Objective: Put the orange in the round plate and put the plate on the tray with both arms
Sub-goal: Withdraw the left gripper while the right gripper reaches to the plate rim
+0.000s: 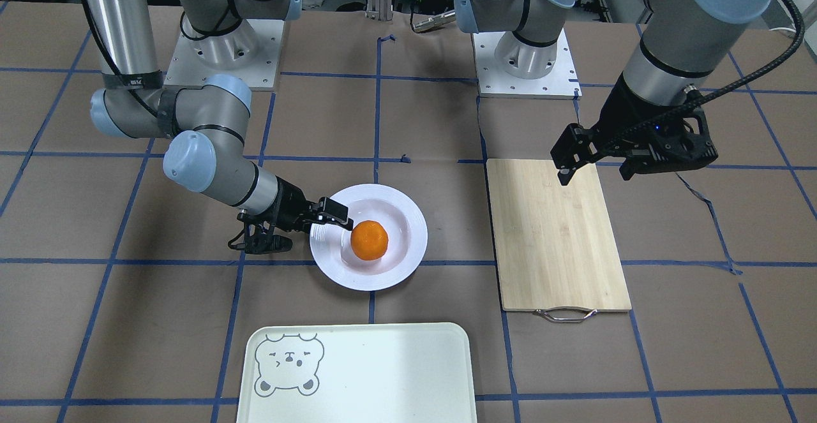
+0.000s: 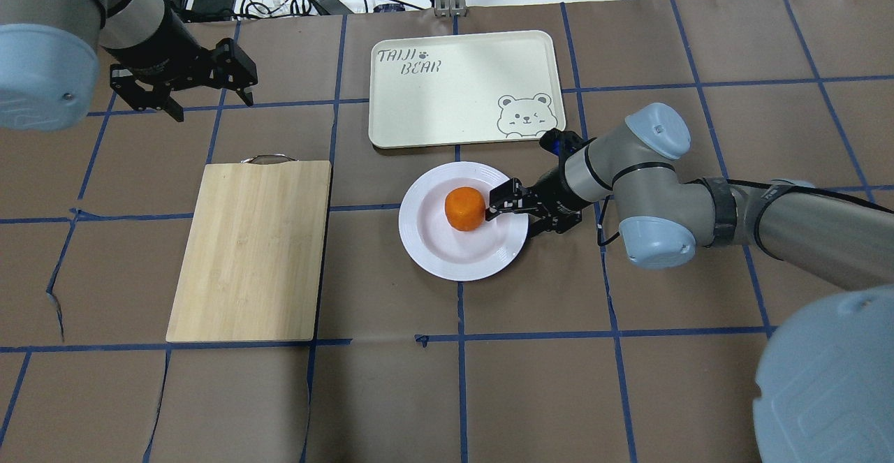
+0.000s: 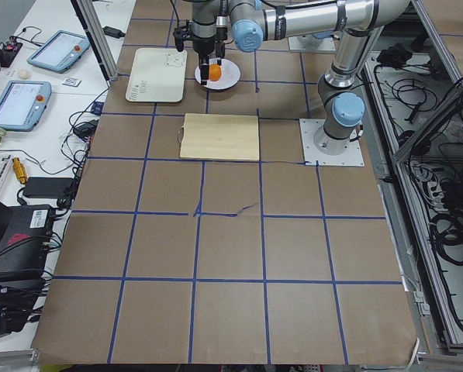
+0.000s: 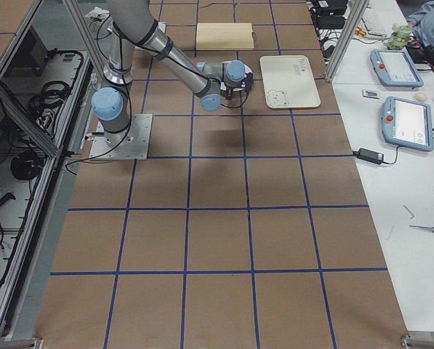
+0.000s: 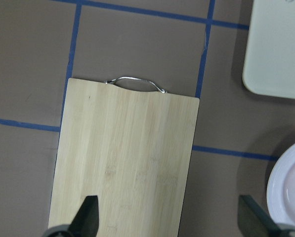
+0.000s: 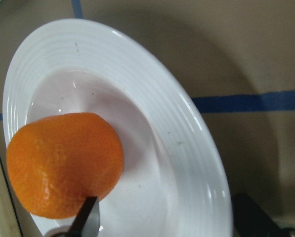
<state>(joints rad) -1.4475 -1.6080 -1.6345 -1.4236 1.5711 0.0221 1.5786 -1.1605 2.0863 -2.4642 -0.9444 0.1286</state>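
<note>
The orange (image 1: 369, 240) (image 2: 464, 208) (image 6: 63, 163) lies in the sunken centre of the round plate (image 1: 408, 219) (image 2: 461, 267) (image 6: 177, 118), which rests on the table. My right gripper (image 1: 305, 228) (image 2: 525, 217) (image 6: 167, 219) is low and open, straddling the plate's rim. One finger is over the plate close to the orange, the other outside the rim. The tray (image 1: 383, 372) (image 2: 454, 86) lies bare just beyond the plate. My left gripper (image 1: 597, 171) (image 2: 209, 100) hangs open above the table, holding nothing.
A bamboo cutting board (image 1: 555, 238) (image 2: 251, 246) (image 5: 127, 158) with a metal handle lies under the left gripper's side of the table. Brown paper with blue tape lines covers the table. Cables and tablets sit past the far edge.
</note>
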